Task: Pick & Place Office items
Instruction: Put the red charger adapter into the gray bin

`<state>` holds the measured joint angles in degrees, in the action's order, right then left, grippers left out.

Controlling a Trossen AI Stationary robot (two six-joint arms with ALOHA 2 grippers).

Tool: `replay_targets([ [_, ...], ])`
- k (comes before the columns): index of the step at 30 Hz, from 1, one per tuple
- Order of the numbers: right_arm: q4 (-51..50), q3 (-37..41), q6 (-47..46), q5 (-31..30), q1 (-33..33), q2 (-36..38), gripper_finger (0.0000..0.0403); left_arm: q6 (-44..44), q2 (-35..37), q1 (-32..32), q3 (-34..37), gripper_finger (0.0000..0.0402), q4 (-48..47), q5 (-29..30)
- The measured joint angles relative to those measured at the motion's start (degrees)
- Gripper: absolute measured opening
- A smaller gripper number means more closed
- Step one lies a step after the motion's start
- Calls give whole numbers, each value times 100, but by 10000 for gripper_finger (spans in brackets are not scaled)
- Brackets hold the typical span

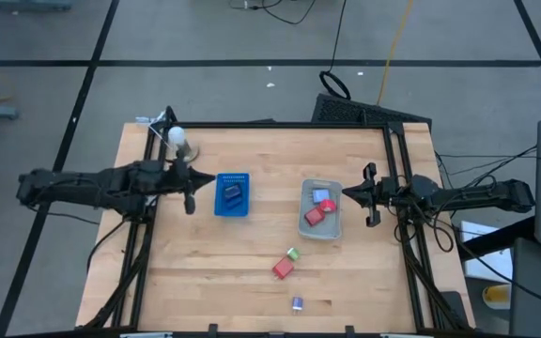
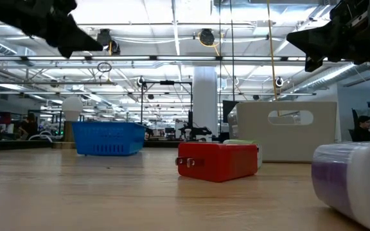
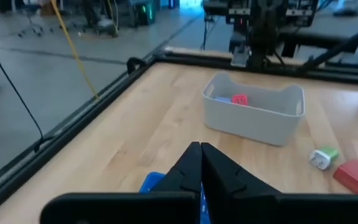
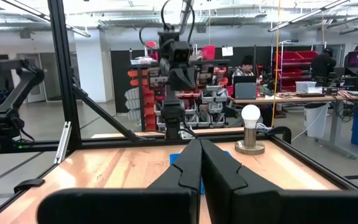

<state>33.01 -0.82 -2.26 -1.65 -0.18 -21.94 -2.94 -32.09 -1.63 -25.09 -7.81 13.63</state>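
Closest to the low camera, a pale cylinder-like piece with a purple band (image 2: 355, 179) fills the corner of that view; from above it is only a tiny purplish block (image 1: 297, 303) near the front edge of the wooden surface (image 1: 186, 272). Next back lies the red block (image 1: 283, 269), which the low view shows with two metal prongs pointing sideways (a detail lost from overhead), and just beyond it the small green piece (image 1: 292, 253), which the left wrist view shows as green and white.

Farther in stands the opaque grey bin (image 1: 321, 223), holding a red piece (image 1: 314, 215), a pinkish-red one and a blue one (image 1: 323, 198); the low view gives only its blank wall, so the contents show from above and partly from the left wrist. To its left sits the blue tray (image 1: 232, 178) with a dark item (image 1: 233, 192) inside, again hidden by the tray's wall at table height.

The left pincer (image 1: 190, 192) hangs above the surface just beside the blue tray, its fingers (image 3: 191, 171) pressed together on nothing. The right pincer (image 1: 372, 195) hangs near the bin's right side, its fingers (image 4: 191, 171) likewise together and empty. At the far left corner a lamp with a white bulb (image 1: 176, 137) stands on its base.
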Motion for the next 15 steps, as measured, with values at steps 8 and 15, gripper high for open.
replay_targets([
  [8,-1,0,-2,0,0,-1,0,-149,741,-72,1258,1,970,44],
  [15,-2,0,-4,0,0,-1,0,-66,1032,-69,1768,1,1158,344],
])
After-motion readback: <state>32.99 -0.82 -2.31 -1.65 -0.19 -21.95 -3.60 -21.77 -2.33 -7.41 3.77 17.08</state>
